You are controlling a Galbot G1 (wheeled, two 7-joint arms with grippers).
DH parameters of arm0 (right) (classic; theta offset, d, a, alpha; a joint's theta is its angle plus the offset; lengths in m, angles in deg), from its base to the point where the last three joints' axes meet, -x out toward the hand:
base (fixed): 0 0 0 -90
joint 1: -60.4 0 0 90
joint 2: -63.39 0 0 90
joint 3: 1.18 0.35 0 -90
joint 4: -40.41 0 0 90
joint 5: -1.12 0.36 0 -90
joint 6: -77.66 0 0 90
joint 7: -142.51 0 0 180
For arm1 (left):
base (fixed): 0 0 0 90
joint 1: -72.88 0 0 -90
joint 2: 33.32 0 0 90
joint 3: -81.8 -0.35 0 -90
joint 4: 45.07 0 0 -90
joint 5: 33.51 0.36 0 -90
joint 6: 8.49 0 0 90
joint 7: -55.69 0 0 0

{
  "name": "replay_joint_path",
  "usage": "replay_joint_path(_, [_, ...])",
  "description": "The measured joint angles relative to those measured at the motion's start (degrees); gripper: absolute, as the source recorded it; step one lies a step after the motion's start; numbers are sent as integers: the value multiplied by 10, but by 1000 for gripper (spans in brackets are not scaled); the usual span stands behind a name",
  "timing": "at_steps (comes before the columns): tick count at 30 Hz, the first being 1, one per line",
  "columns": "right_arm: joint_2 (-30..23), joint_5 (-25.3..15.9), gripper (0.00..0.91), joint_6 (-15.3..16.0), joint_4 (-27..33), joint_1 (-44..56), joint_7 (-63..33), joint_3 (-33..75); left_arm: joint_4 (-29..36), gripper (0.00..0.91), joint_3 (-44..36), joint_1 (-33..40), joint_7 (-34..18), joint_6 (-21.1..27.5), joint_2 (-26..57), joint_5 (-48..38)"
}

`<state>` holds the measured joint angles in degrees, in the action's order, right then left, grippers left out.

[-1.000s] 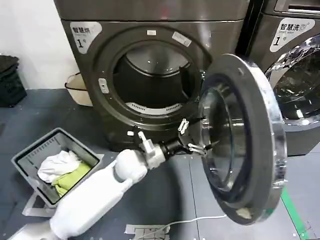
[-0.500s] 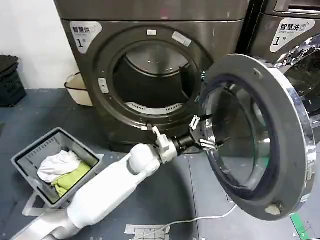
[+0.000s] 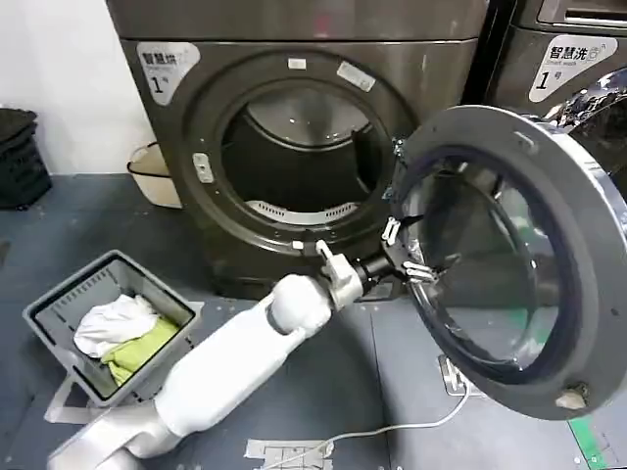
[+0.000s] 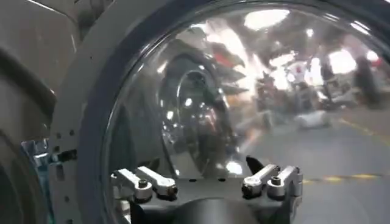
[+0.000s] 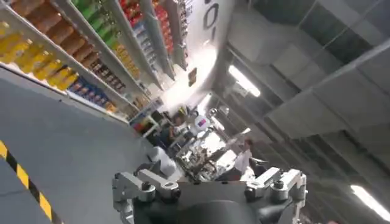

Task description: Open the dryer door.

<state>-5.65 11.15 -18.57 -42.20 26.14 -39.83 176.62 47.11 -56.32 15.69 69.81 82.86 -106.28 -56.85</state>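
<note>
- A grey laundry basket (image 3: 59,304) sits on the floor at far left, holding white and lime-green cloth (image 3: 122,333).
- A beige basin (image 3: 155,174) stands against the wall beside the dryer (image 3: 294,59), whose round drum opening (image 3: 299,162) is uncovered.
- The left arm (image 3: 235,362) reaches up from the lower left; the left gripper (image 3: 404,253) has its fingers spread apart, at the inner rim of the dryer door (image 3: 578,245), holding nothing.
- The dryer door stands swung wide to the right of the opening, hinged at its left edge, grey inner face and clear glass bowl (image 4: 244,91) towards the robot.
- A white cable (image 3: 392,431) trails over the floor below the door.
- A second machine (image 3: 568,49) stands at far right, partly behind the door.
- The right gripper (image 5: 210,192) points up at a ceiling and stocked shelves (image 5: 73,49), fingers parted and empty.
</note>
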Motion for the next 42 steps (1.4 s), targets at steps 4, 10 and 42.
replay_joint_path(4, [3,-2,907,0,-1,-3,0,-4,-3,907,0,1,0,8,-14,4])
replay_joint_path(10, [2,-2,907,2,-6,-4,1,-6,0,907,0,3,-1,14,-19,5])
replay_joint_path(42, [-9,5,907,19,-28,-8,15,-3,91,907,17,-28,-7,72,11,-9])
